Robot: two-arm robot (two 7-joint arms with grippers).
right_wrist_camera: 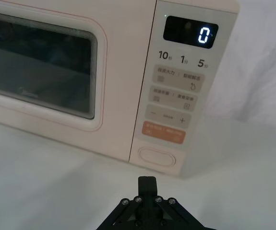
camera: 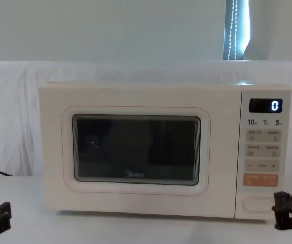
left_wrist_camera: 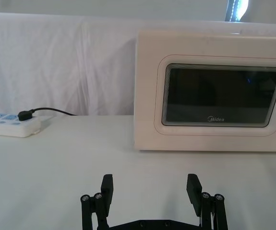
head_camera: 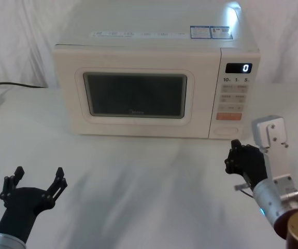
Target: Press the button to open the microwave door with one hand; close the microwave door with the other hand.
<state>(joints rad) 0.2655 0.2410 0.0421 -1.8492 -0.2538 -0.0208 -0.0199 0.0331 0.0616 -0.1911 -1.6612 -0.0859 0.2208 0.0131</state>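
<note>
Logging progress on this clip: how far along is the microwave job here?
Nothing looks done yet: the microwave door is shut flush. In hand: the right gripper, closed, sits just in front of the button, not yet touching it. The left gripper hangs open over the table, away from the door. Left: press, let the door open, then close it.

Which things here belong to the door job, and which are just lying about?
Job: button; microwave door, shut; right gripper, shut, before the button; left gripper, open, low at front left.
Lying about: power strip; black cable.
</note>
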